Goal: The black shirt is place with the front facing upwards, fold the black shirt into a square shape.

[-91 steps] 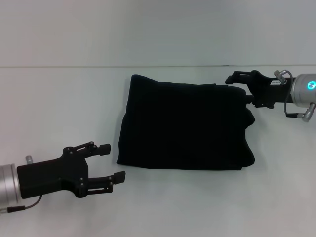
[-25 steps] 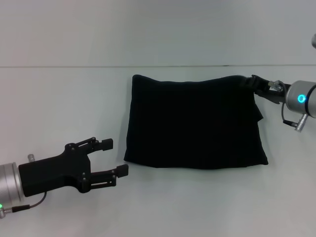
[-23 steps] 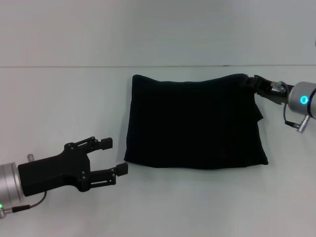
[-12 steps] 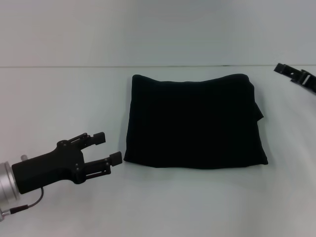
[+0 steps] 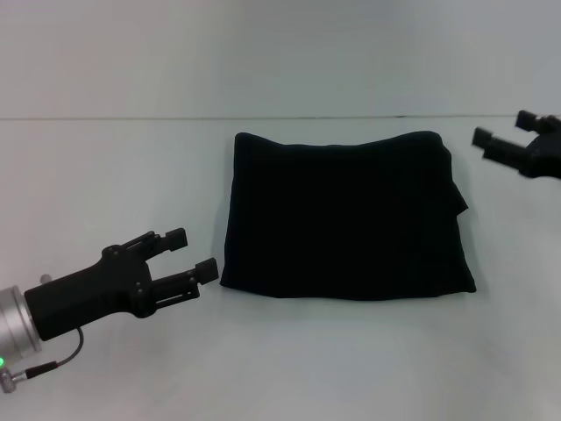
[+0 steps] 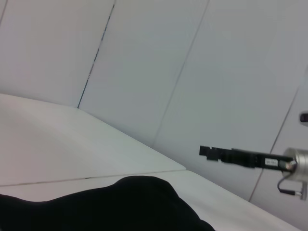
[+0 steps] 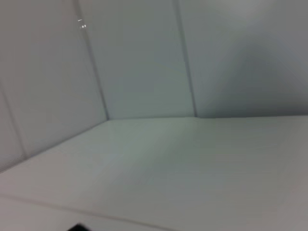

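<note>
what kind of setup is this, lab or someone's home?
Most likely a lab or test cell, not a home: a bare white table against plain panelled walls, with only the folded black shirt between the left gripper and right gripper.

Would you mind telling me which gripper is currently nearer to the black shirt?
Left. The left gripper sits open just off the near left corner of the black shirt, while the right gripper is open and clearly apart from its far right corner.
</note>
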Controlling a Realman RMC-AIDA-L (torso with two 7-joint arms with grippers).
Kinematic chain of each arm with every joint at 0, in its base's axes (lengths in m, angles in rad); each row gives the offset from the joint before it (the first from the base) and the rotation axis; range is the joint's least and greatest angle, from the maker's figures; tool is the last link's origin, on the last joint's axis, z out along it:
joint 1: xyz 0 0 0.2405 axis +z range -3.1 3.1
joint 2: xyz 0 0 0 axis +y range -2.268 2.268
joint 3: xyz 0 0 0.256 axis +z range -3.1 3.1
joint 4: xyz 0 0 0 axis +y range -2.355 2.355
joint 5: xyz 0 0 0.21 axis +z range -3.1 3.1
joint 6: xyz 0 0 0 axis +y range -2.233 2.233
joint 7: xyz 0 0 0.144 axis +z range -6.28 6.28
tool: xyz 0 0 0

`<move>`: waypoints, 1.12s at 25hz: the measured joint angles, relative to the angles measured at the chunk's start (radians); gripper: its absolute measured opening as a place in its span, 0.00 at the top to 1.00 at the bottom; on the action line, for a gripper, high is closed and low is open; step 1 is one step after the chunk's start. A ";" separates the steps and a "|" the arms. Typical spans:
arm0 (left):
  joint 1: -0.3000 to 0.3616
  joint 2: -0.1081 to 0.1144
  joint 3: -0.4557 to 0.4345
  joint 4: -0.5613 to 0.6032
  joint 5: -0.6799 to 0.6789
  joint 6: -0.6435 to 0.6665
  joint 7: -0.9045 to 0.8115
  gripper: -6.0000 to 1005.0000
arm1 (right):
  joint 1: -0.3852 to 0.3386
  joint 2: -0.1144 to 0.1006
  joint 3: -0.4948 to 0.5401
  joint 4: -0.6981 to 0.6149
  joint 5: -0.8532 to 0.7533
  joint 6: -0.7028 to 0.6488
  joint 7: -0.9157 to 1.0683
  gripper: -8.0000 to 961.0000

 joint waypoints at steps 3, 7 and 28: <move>-0.005 -0.001 -0.009 -0.012 0.000 -0.010 -0.006 0.13 | 0.003 0.024 -0.001 0.004 -0.030 0.000 -0.089 0.04; -0.010 -0.002 -0.014 -0.022 0.000 -0.036 -0.024 0.13 | 0.014 0.055 -0.007 0.031 -0.072 0.023 -0.173 0.05; -0.027 0.000 -0.027 -0.027 -0.006 -0.075 -0.038 0.13 | 0.145 0.058 -0.069 0.282 -0.078 0.241 -0.219 0.05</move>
